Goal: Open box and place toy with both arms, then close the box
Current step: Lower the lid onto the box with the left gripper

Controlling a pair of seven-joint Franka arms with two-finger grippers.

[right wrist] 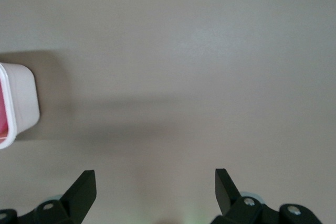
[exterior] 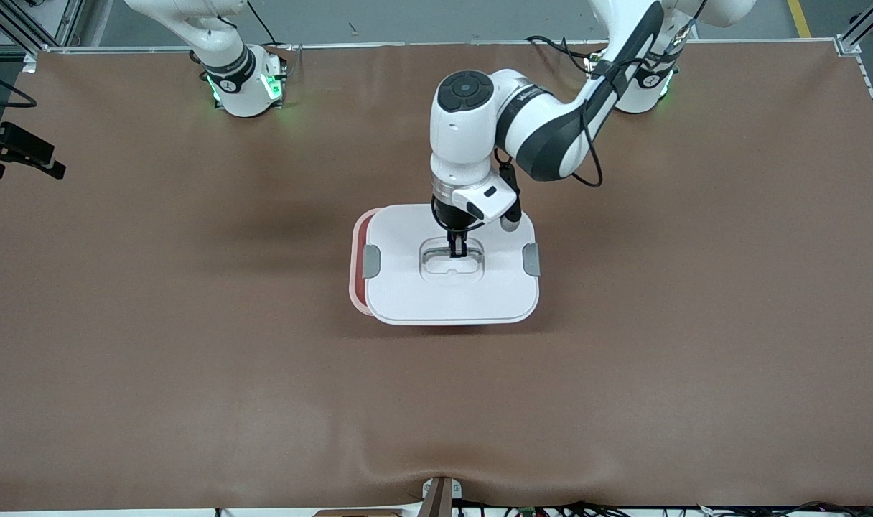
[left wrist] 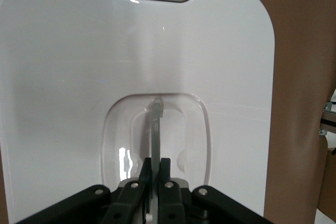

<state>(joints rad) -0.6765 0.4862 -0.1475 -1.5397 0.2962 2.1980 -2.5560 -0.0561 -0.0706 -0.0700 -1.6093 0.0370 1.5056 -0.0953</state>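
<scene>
The box stands mid-table, its white lid [exterior: 451,294] shifted toward the left arm's end, so the pink tub's rim [exterior: 357,262] shows at the right arm's end. Whether the lid rests on the tub I cannot tell. Grey clips [exterior: 371,261] [exterior: 531,259] sit on the lid's two short sides. My left gripper [exterior: 457,251] [left wrist: 156,169] reaches down into the lid's recess and is shut on the clear handle [left wrist: 156,129]. My right gripper [right wrist: 155,182] is open over bare table, with a corner of the box [right wrist: 18,103] at the edge of its view. The toy is out of view.
Brown cloth [exterior: 192,359] covers the whole table and wrinkles at the front edge [exterior: 436,470]. My black right gripper juts in at the right arm's end. The right arm's base [exterior: 239,79] stands at the table's back edge, where that arm waits.
</scene>
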